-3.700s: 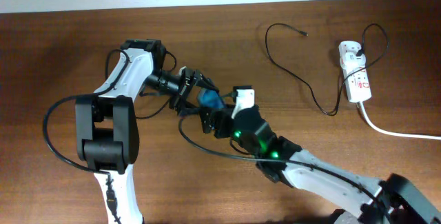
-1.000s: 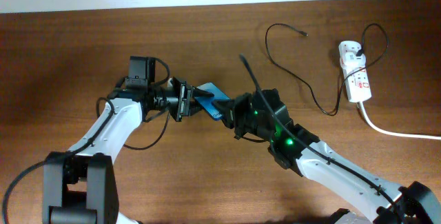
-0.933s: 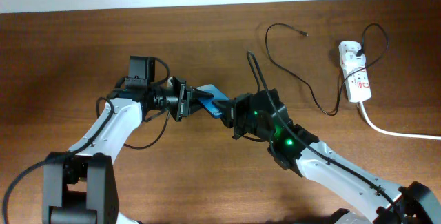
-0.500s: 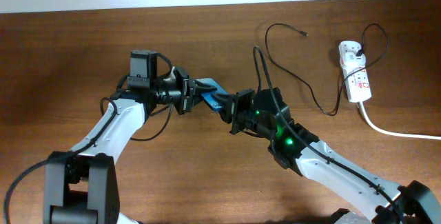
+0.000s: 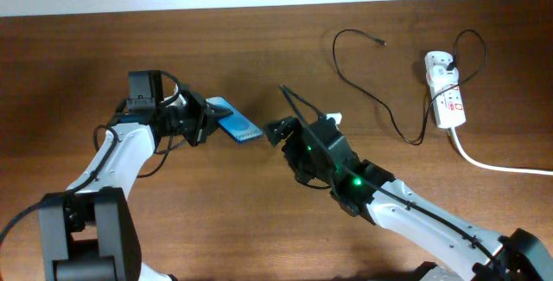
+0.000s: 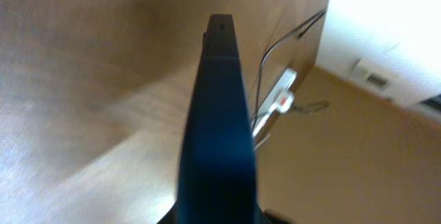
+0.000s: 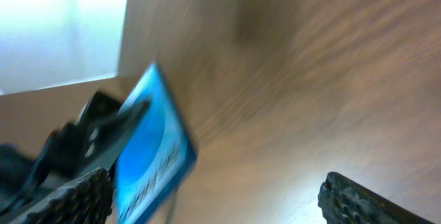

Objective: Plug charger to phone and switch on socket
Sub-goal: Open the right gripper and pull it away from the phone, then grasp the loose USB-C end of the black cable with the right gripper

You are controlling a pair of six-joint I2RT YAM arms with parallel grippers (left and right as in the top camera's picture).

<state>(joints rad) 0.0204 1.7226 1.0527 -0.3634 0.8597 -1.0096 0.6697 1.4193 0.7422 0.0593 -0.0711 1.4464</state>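
In the overhead view my left gripper (image 5: 197, 119) is shut on the left end of the phone (image 5: 234, 122) and holds it tilted above the table, blue screen up. The left wrist view shows the phone (image 6: 217, 114) edge-on, running away from the camera. My right gripper (image 5: 275, 130) stands open just right of the phone and does not touch it. Its fingers (image 7: 353, 200) are spread wide, with the phone (image 7: 155, 148) at the left. The charger (image 5: 390, 112) lies looped at the back right, its plug tip (image 5: 381, 41) free. The socket (image 5: 448, 92) lies at the far right.
A thick white cord (image 5: 497, 165) runs from the socket off the right edge. The socket (image 6: 278, 100) also shows beyond the phone in the left wrist view. The right arm's own black cable (image 5: 298, 105) arches over its wrist. Bare wooden table lies between the grippers and the charger.
The right gripper has let go of the phone and opened slightly wider. The left gripper has carried the phone to the left and closed tighter on it.
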